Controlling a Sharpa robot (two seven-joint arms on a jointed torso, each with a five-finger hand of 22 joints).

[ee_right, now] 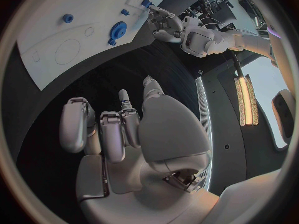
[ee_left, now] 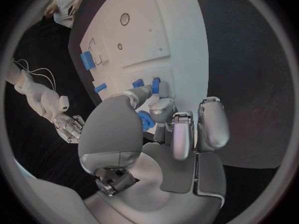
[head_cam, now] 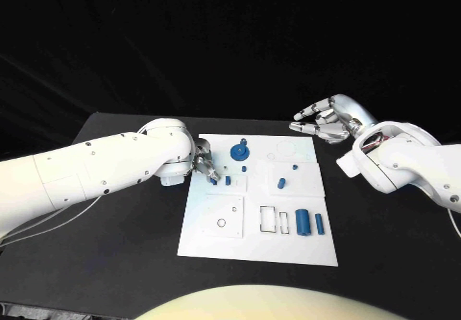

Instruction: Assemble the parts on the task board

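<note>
- The task board [head_cam: 258,230] lies in the middle of the black surface [head_cam: 125,220], and the assembly looks only partly done, judging from how the parts lie.
- A blue round gear-like part [head_cam: 239,154] sits at the far left of the board, with a smaller blue bit just beyond it; whether it is fully seated I cannot tell.
- A small blue peg [head_cam: 282,182] lies near the board's middle, and a tiny blue piece [head_cam: 294,166] lies just beyond it.
- At the near right, a large blue cylinder [head_cam: 302,222] and a slimmer blue piece [head_cam: 320,225] lie loose beside the rectangular outlines [head_cam: 273,220], which look unfilled.
- A round hole [head_cam: 222,223] at the near left and a large circle outline [head_cam: 288,148] at the far right also seem to be waiting for parts.
- The left robot hand [head_cam: 204,167] is at the board's left edge, its fingertips [ee_left: 144,92] drawn together around a small blue part [head_cam: 213,177] that touches the board, next to another blue piece [head_cam: 228,179]. It appears to be pinching it, in my judgement either placing or picking it.
- The right robot hand [head_cam: 325,120] hovers off the board beyond its far right corner, fingers loosely curled and apart, holding nothing.
- Most parts probably remain to be fitted.
</note>
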